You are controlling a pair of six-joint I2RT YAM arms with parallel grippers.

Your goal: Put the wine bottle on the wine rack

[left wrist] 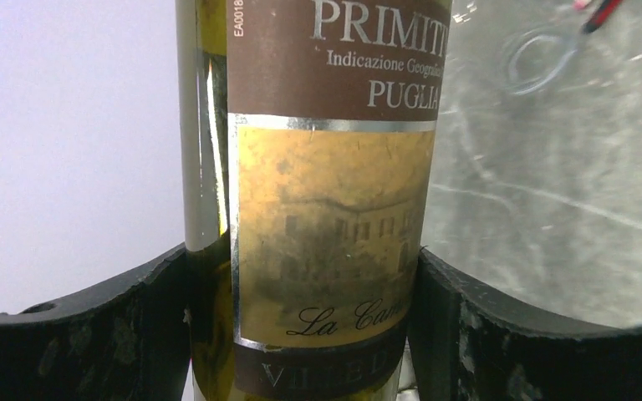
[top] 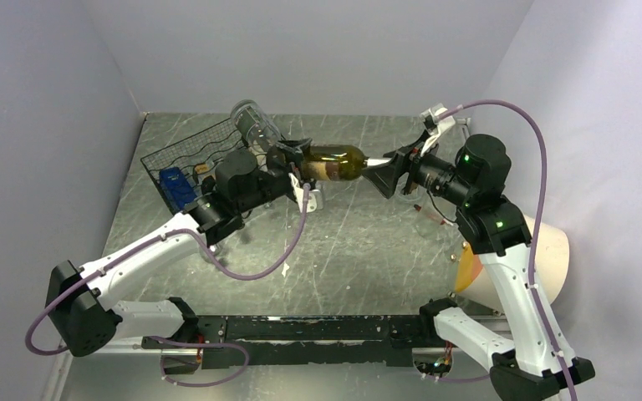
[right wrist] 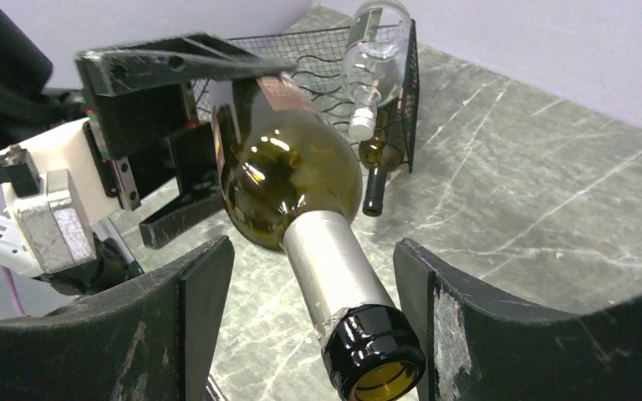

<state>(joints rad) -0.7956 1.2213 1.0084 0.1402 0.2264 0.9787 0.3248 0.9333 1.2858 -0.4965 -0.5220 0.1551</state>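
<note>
I am watching the wine bottle [top: 340, 161] hanging on its side between the two arms, above the grey marbled table [top: 368, 242]. Its base is pointing toward the wine rack [top: 185, 154] and its neck toward the right arm. It is sitting just beside the rack's right end, not on it.

The left gripper [left wrist: 301, 251] is clamping the body. In its wrist view both black fingers [left wrist: 100, 334] are pressing against the glass on either side of the brown-and-tan label [left wrist: 334, 225]. The right gripper [right wrist: 311, 251] is straddling the silver-foiled neck with its fingers spread apart. Table is showing in the gap on each side, so it is gripping nothing.

The rack is standing at the far left of the table, close to the back wall. A clear bottle [right wrist: 376, 46] is lying on an upper tier and a dark bottle [right wrist: 374, 171] lower down, both necks sticking out toward the right wrist camera. A blue object [top: 175, 185] is lying at the rack's near end — I cannot tell what it is. A cream rounded thing [top: 543, 251] is sitting at the table's right edge, behind the right arm.
</note>
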